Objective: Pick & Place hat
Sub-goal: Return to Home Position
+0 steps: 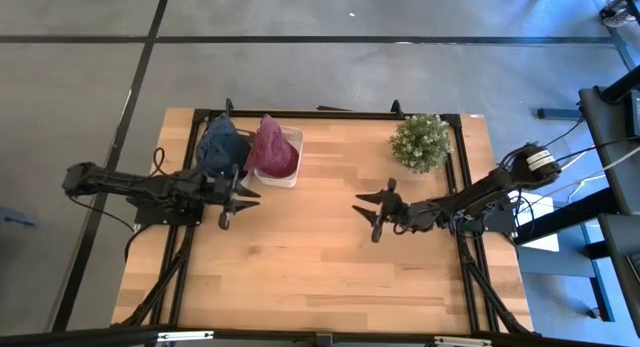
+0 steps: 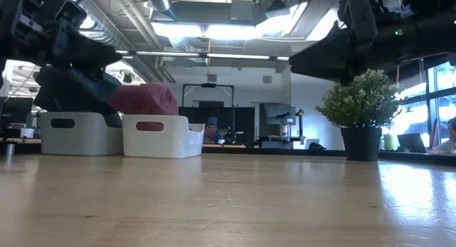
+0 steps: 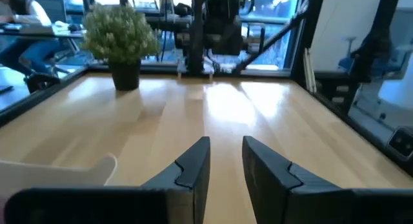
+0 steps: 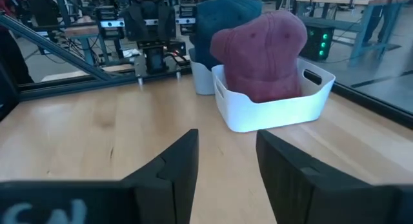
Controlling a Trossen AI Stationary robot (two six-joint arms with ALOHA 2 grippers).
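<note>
Red cap (image 4: 258, 56) in white bin (image 4: 277, 114), near table (image 1: 320, 267) edge, left claw (image 3: 226, 143) beside

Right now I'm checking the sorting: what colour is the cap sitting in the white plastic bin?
Dark red fabric cap; clearest in the right wrist view.

At the table's (image 1: 320, 267) eleven o'clock, one cap (image 1: 220, 145) is sitting in the left bin (image 2: 71, 133), another cap (image 1: 272, 147) in the right bin (image 2: 160, 137); plant (image 1: 420, 142) is standing at one o'clock.

Grey floor (image 1: 300, 77), crossed by dark lines, surrounds the wooden table (image 1: 320, 257). Beyond the table, bright ceiling lights (image 2: 206, 30) glow overhead, a desk (image 2: 278, 140) with monitors stands farther back, and daylit windows (image 2: 436, 97) show to one side of it
</note>
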